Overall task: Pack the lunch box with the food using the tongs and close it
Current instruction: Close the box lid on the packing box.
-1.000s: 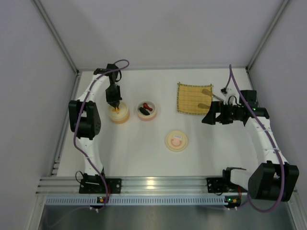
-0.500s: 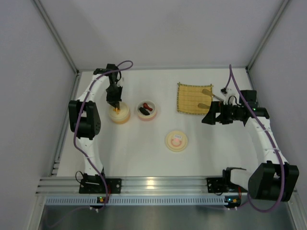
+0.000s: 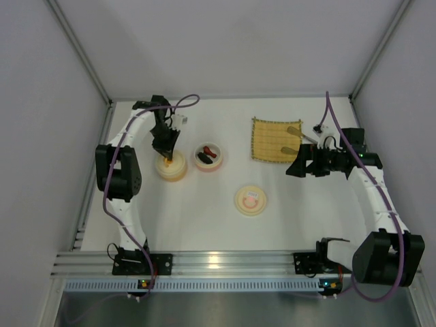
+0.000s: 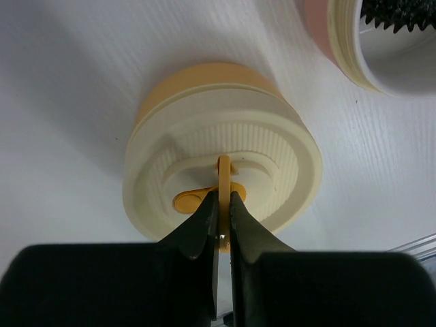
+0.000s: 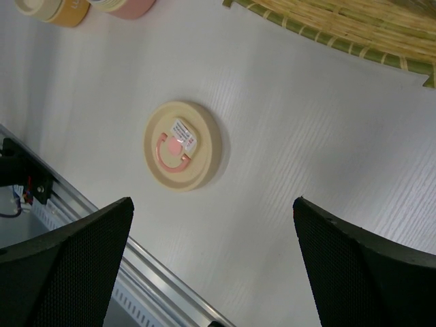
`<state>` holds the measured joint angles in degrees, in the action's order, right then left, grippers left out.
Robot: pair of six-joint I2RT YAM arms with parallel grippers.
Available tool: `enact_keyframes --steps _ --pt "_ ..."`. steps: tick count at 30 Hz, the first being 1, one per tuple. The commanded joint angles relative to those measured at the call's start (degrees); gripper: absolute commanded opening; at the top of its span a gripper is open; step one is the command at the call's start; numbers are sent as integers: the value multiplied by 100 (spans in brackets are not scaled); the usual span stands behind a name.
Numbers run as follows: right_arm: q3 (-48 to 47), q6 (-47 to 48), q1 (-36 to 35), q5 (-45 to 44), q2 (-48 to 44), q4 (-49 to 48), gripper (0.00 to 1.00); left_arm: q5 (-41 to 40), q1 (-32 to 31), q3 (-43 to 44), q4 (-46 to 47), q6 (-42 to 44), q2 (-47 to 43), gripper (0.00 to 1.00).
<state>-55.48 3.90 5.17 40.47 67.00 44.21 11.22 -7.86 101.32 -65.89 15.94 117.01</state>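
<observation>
Two round lunch containers sit on the white table [image 3: 204, 225]. The left gripper [image 4: 219, 204] is pinched shut on the upright orange tab [image 4: 223, 178] of the lid [image 4: 272, 177] covering the orange container [image 3: 169, 165], while the pink container [image 3: 208, 157] beside it stands uncovered with red and black pieces of food [image 3: 206, 155] inside and its pink-marked lid [image 5: 182, 145] lying apart. The right gripper [image 5: 214, 262] hangs spread wide and empty beside the bamboo mat [image 3: 272, 139], where the tongs [image 3: 306, 138] appear to lie, so closing looks about half done. Plain pale walls [image 3: 225, 48] enclose the table.
</observation>
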Motion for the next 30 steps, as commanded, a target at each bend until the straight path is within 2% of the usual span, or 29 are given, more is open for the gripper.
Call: enact_keyframes --steps 1,6,12,20,30 --pt "-6 111 81 172 -82 -272 99 135 -58 -305 -100 848 -170 9" --pt "2 128 81 190 -82 -255 99 257 -75 -762 -12 1665 -372 12" --pt "-15 146 81 268 -91 -246 99 538 -76 -1070 -82 2438 -469 9" --pt "-15 172 81 277 -117 -219 99 310 -110 -1193 -56 3414 -451 8" --pt "-24 190 81 356 -108 -228 99 284 -190 -1756 -3 4610 -767 14"
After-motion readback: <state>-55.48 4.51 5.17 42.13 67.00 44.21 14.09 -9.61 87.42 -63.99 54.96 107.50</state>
